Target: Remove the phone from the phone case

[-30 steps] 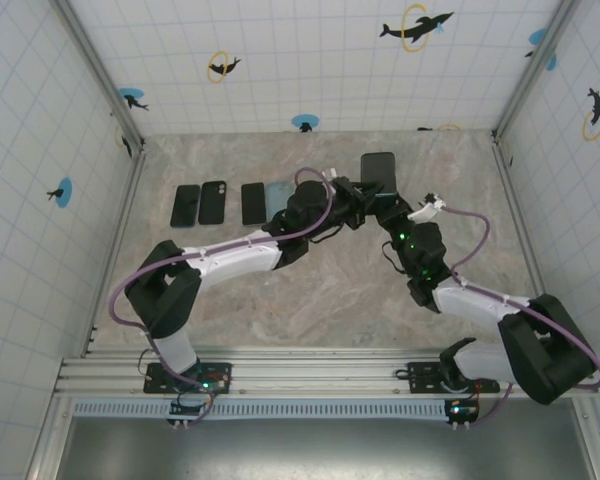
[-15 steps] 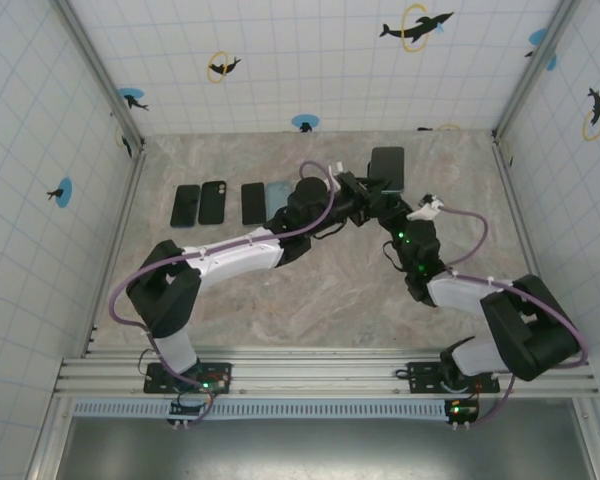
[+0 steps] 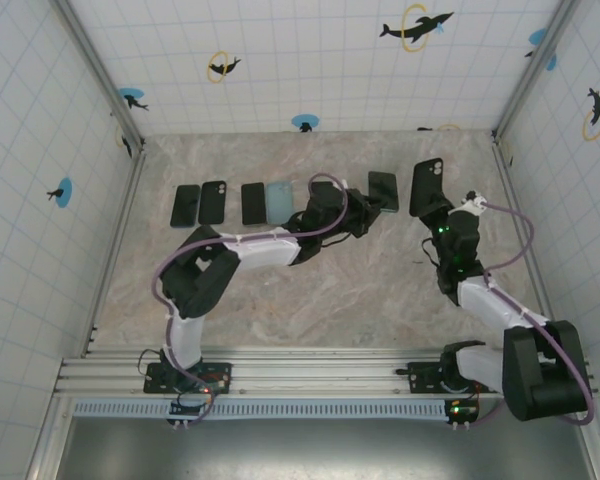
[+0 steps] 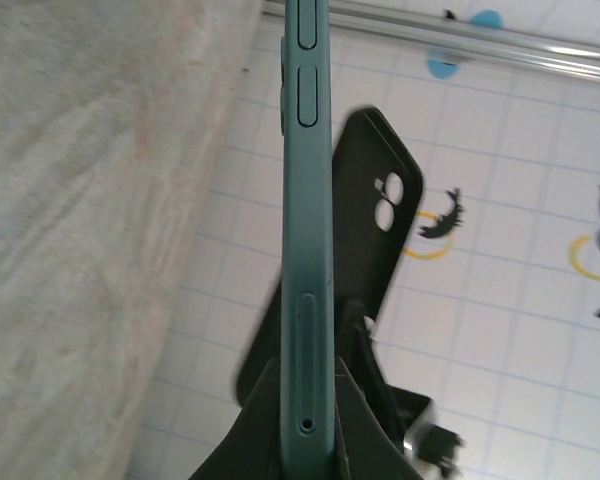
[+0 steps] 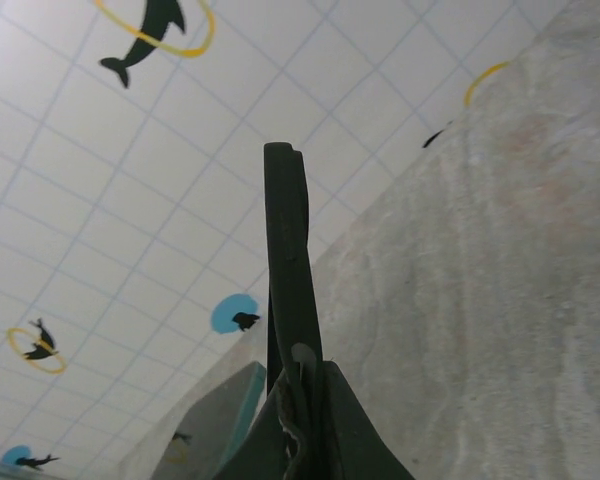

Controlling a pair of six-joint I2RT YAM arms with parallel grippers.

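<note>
The teal phone (image 4: 305,250) stands edge-on between the fingers of my left gripper (image 4: 308,430), which is shut on its lower end. From above, the phone (image 3: 383,190) is a dark slab at the tip of the left gripper (image 3: 372,200). The empty black phone case (image 3: 428,187), camera cutout at its top, is held apart to the right with my right gripper (image 3: 436,210) shut on it. In the right wrist view the case (image 5: 285,250) rises edge-on from the right gripper (image 5: 302,400), and the phone (image 5: 205,430) shows at lower left. The case (image 4: 380,200) hangs behind the phone in the left wrist view.
A row of flat phones and cases lies at the back left of the marble table (image 3: 310,290): two black (image 3: 185,205) (image 3: 212,202), another black (image 3: 253,203) and a pale blue one (image 3: 280,200). Tiled walls close in on three sides.
Phone and case were together between both grippers at the table's back centre. Now they are separated: the right arm has swung right with the case, and the left gripper keeps the phone.
</note>
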